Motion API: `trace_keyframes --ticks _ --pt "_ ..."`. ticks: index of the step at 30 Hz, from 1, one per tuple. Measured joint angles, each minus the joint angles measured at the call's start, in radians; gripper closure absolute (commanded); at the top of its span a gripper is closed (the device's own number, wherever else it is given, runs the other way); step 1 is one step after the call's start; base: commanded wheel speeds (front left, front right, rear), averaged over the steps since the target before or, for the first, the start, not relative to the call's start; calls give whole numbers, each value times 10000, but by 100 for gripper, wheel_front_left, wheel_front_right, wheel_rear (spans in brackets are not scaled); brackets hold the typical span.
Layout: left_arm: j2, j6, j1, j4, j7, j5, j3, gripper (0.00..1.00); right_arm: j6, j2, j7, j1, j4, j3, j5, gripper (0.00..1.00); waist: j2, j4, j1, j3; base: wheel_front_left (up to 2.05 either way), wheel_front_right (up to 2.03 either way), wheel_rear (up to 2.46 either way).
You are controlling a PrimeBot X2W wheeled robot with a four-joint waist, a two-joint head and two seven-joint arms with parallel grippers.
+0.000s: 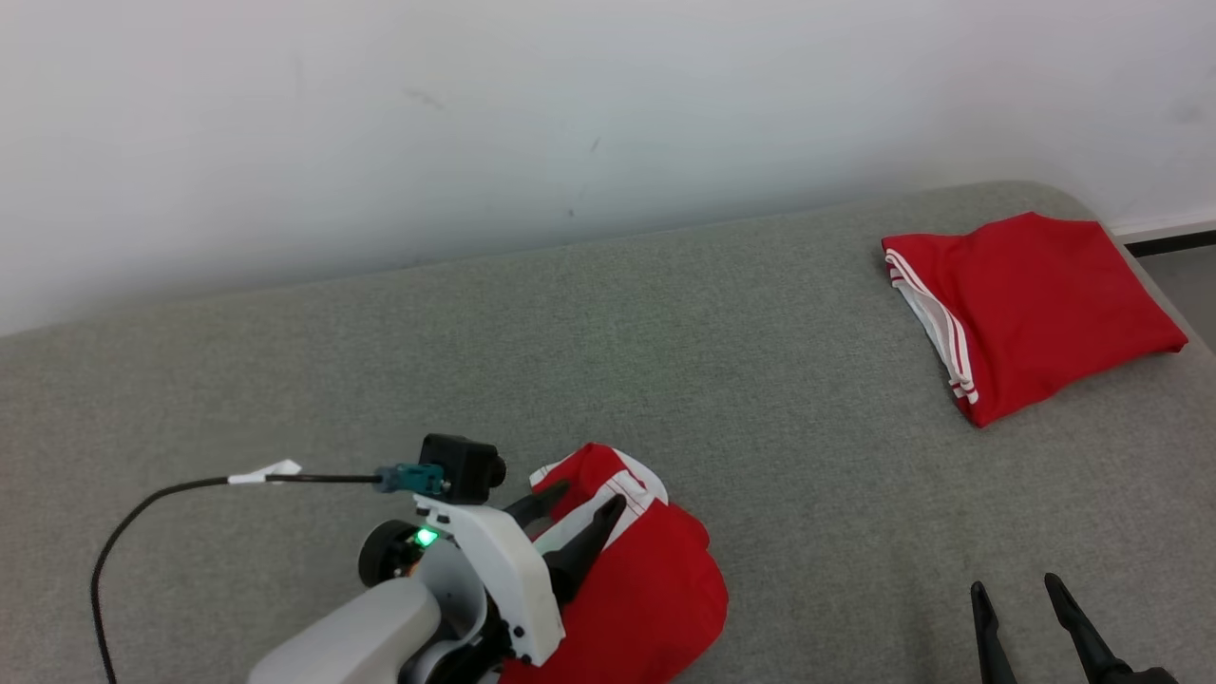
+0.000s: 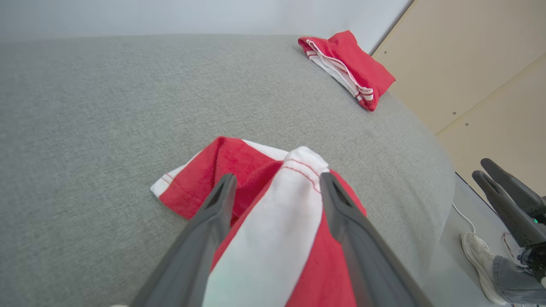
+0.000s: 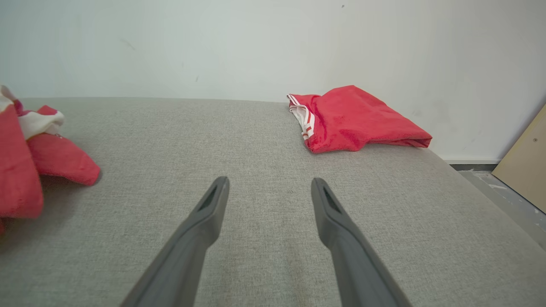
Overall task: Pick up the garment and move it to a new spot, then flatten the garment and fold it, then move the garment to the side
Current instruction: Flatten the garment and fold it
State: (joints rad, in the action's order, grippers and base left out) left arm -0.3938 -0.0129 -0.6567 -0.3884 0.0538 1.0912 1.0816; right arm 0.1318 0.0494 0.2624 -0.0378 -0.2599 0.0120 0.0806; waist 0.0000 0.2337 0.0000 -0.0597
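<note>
A scuffed white wall (image 1: 570, 95) rises behind the grey upholstered surface (image 1: 665, 332), with pale wooden panels (image 2: 469, 64) and grey floor (image 3: 503, 192) beside it.

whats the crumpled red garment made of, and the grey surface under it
The crumpled garment looks like soft knit cloth, perhaps cotton jersey: matte red with white bands, stitched hems, limp folds. The grey surface looks like woven upholstery fabric over padding: fine flecked weave, matte, rounded edge. Fibres cannot be told.

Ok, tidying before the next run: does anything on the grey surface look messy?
Only the red-and-white garment at the near left: it lies crumpled, bunched between the left gripper's fingers. The other red garment sits neatly folded far right.
</note>
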Motion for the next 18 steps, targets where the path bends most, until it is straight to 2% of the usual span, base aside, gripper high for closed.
trace_keyframes --ticks 5,9,10,11,12,13,18 --pt "366 560 -214 -681 -94 31 117 0 0 2 0 2 4 15 8 0 0 123 0 -112 0 0 0" --pt "606 779 -319 -1053 -100 92 194 0 0 0 0 28 0 2 17 0 0 167 -1 -141 0 0 0" --pt "667 834 -368 -1135 -98 92 219 5 -2 0 0 49 0 -4 38 0 0 174 0 -151 0 0 0" --pt "717 846 -399 -1210 -98 92 234 56 0 0 0 72 2 -6 67 0 0 178 0 -160 0 0 0" --pt "767 874 -412 -1298 -96 92 240 96 0 0 0 97 2 -10 75 0 0 179 -1 -166 0 0 0" --pt "809 934 -421 -1371 -100 92 278 100 0 0 0 116 0 -10 81 0 0 178 0 -168 0 0 0" --pt "968 1045 -596 -1379 178 -107 387 100 -2 0 0 132 -8 46 82 0 0 145 0 -122 0 0 0"
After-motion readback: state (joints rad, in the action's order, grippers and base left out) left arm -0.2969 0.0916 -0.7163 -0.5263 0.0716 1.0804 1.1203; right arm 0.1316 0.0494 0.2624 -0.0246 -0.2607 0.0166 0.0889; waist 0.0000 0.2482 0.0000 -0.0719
